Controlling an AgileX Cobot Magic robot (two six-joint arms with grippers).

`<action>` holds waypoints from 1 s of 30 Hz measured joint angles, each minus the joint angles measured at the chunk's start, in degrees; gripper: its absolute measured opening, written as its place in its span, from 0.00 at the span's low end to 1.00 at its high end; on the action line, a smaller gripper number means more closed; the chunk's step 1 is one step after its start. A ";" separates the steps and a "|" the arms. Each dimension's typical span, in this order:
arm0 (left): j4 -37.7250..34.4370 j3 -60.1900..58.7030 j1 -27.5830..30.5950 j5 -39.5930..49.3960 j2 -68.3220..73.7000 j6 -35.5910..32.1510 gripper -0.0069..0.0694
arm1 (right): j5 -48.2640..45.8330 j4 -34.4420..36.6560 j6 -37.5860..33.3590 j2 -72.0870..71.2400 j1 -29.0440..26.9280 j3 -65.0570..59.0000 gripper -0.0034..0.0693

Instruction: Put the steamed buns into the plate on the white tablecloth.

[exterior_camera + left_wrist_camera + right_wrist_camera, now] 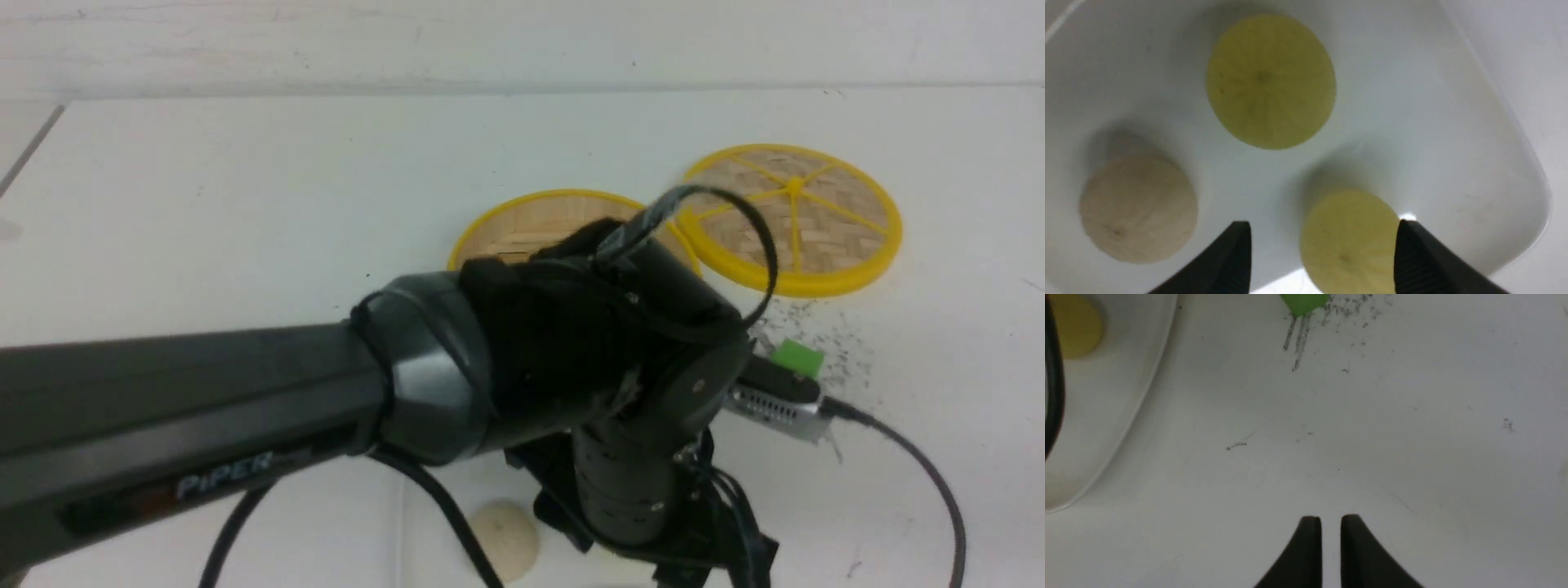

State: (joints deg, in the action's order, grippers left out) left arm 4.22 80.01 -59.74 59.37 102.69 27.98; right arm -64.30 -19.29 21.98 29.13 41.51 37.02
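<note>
On the left wrist camera, my left gripper point(1323, 223) stands wide at the bottom of the frame. Its black fingers point(1237, 257) sit either side of a pale yellow dome-shaped steamed bun point(1349, 241). The lower-left finger is clear of the bun and the lower-right one is just at its edge, so nothing is clamped. That bun rests on the glossy white rounded-rectangular plate point(1433, 122). A greyish off-white steamed bun point(1138, 208) lies at centre left and a second pale yellow steamed bun point(1271, 81) at top centre. All three are apart from each other on the plate.

On the right wrist camera, my right gripper point(1331, 517) at bottom centre has its fingers drawn narrow, only a thin slit between them, holding nothing. It is over the plain white tablecloth point(1412, 437). The plate's rim curves down the frame's left side. A green cube point(1304, 302) sits at top centre beside dark speckles point(1347, 310).

In the front view, the black left arm point(204, 392) crosses from lower left to centre. Farther back, the round yellow-rimmed bamboo steamer point(531, 224) sits at centre, with its woven lid point(796, 216) just beside it at upper right.
</note>
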 joint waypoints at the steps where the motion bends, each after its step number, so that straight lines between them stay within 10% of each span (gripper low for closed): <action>1: 0.74 0.97 0.00 0.92 0.00 0.07 0.71 | -1.66 0.11 -0.03 -0.81 0.00 0.98 0.13; 6: 7.33 8.20 0.00 7.33 -0.04 1.37 0.64 | -7.42 0.35 -0.03 -8.41 0.00 7.79 0.03; 14: 16.07 16.86 2.92 10.88 -1.14 -2.06 0.13 | -7.44 2.08 -0.03 -24.96 0.00 9.95 0.03; 30: 2.75 16.88 22.65 11.48 -4.49 -15.22 0.11 | 29.62 15.78 -12.23 -26.30 0.02 -12.52 0.03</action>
State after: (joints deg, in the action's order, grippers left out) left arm 6.97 96.89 -37.09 70.85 98.20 12.76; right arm -34.67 -3.51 9.75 2.83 41.53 24.49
